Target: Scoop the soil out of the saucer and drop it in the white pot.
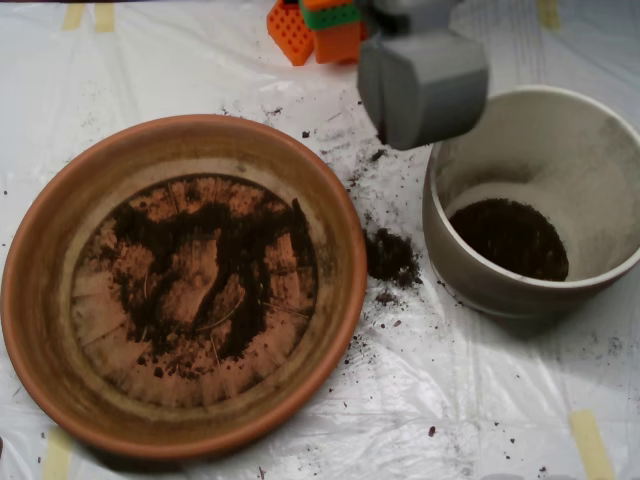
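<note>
Clear plastic sheet (480,400) taped over table, soil (391,256) spilled between saucer (40,300), white pot (455,270); jaws pressed together.

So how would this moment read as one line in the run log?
scoop: above white pot rim | soil: thin layer in saucer, some in pot, clump spilled between

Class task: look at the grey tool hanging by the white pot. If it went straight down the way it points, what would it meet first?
Probably the left rim of the white pot, since the tool overlaps that edge from above. Height is unclear, so it could instead miss the rim and reach the soil-specked plastic sheet just outside it.
</note>
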Motion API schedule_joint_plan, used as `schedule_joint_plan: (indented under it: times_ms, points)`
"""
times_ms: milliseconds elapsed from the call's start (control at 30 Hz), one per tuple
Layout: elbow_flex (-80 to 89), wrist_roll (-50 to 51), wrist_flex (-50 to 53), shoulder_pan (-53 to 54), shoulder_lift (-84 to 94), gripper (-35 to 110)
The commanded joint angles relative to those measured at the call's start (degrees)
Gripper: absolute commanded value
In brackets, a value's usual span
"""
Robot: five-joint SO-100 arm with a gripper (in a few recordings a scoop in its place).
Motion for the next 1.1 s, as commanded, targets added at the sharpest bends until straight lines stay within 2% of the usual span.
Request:
schedule_joint_plan:
  times_ms: [0, 100, 167, 233, 267, 367, 600, 733, 867, 1067]
  points:
    - [-20.1, -0.7, 6.5, -7.0, -8.5, -1]
    - [-34.5, -3.0, 14.3, -12.1, -19.2, 0]
    - [-48.8, -3.0, 23.6, -14.3, -29.0, 2]
    - [-60.7, -1.9, 30.6, -15.4, -37.4, 15]
    - [-58.9, -1.9, 30.5, -15.8, -37.3, 26]
    - [-56.2, -1.6, 30.5, -16.0, -36.7, 35]
    - [-55.7, -0.9, 30.5, -14.8, -35.2, 34]
    - [-47.4, -1.4, 28.5, -13.0, -28.8, 34]
    - [-18.0, -2.9, 12.4, -8.4, -6.0, 32]
    - [7.9, -0.7, 2.4, 5.6, 14.9, 34]
